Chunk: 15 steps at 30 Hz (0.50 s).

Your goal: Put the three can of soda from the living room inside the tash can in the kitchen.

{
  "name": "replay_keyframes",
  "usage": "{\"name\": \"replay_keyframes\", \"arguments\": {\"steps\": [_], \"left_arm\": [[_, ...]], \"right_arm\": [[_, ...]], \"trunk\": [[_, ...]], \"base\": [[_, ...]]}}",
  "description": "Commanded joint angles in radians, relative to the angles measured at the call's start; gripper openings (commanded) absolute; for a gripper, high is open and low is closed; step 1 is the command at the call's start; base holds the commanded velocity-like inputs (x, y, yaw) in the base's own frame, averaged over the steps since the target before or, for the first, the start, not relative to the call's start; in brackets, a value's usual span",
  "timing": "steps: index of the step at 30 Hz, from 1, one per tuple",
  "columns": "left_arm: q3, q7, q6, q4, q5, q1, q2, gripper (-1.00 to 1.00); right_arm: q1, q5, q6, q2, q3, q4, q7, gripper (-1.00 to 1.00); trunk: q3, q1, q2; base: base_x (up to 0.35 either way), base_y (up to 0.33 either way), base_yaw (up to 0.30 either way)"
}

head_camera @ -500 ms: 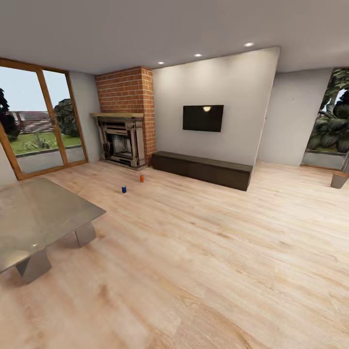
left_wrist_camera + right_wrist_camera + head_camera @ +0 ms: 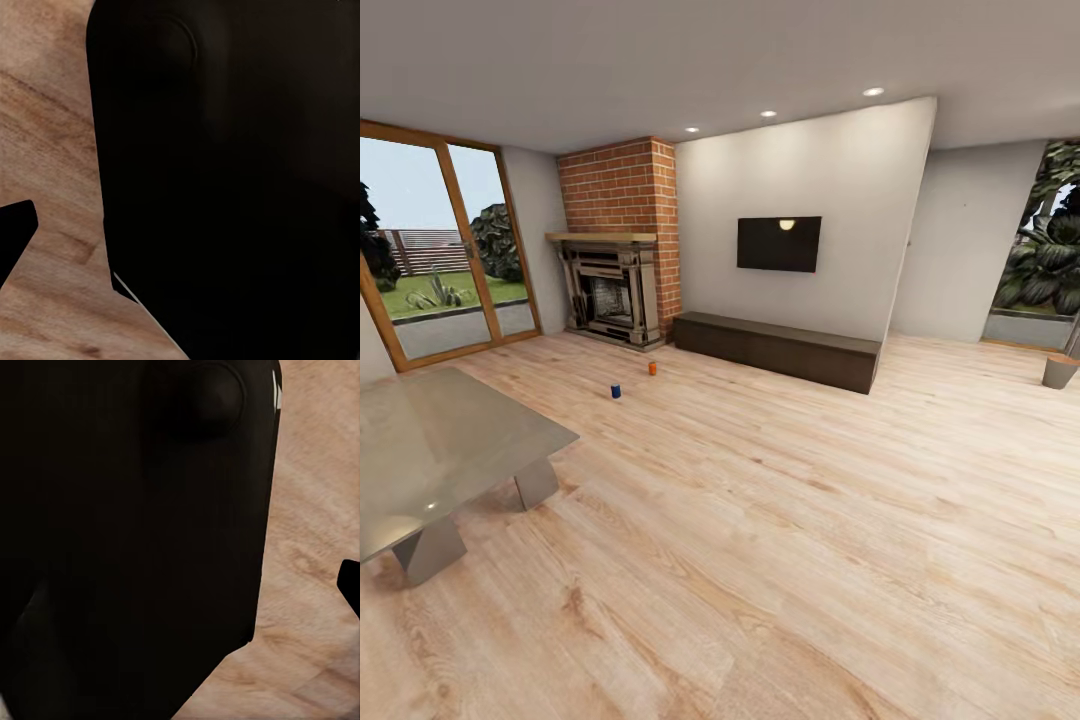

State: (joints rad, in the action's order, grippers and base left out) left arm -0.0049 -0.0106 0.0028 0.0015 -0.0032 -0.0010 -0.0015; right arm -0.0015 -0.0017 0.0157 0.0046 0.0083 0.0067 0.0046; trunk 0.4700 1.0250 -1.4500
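Far off on the light wood floor in front of the brick fireplace (image 2: 622,240) stand two small soda cans, one blue (image 2: 616,391) and one orange (image 2: 652,368). The third can is out of view. A small grey tapered plant pot with a brown top sits on the floor at the far right edge. The left wrist view holds a large black body part with a strip of wood floor and one black fingertip (image 2: 15,234) at the edge. The right wrist view is similar, with a dark fingertip (image 2: 351,594). Neither jaw gap shows.
A glass table (image 2: 440,450) on grey block legs stands close at the left. A long dark low cabinet (image 2: 775,350) runs under the wall TV (image 2: 779,243). Glass doors (image 2: 440,250) fill the left wall. Open wood floor stretches between me and the cans.
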Motion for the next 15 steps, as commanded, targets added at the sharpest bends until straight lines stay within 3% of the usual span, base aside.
{"name": "replay_keyframes", "arguments": {"steps": [1,8,15], "left_arm": [[0.000,0.000,0.000,0.000,0.000,0.000,0.000,1.00],[0.000,0.000,-0.001,0.000,0.000,0.000,0.000,1.00],[0.009,-0.001,0.018,-0.040,0.011,-0.041,0.007,1.00]], "right_arm": [[0.000,0.000,0.000,0.000,0.000,0.000,0.000,1.00],[0.000,0.000,-0.002,0.000,0.000,0.000,0.000,1.00],[-0.040,0.007,-0.041,-0.039,-0.003,-0.040,0.034,1.00]], "trunk": [[0.000,0.000,0.000],[0.000,0.000,0.000],[0.000,0.000,0.000]], "base": [[0.000,0.000,0.000],[0.000,0.000,0.000],[0.000,0.000,0.000]]}}
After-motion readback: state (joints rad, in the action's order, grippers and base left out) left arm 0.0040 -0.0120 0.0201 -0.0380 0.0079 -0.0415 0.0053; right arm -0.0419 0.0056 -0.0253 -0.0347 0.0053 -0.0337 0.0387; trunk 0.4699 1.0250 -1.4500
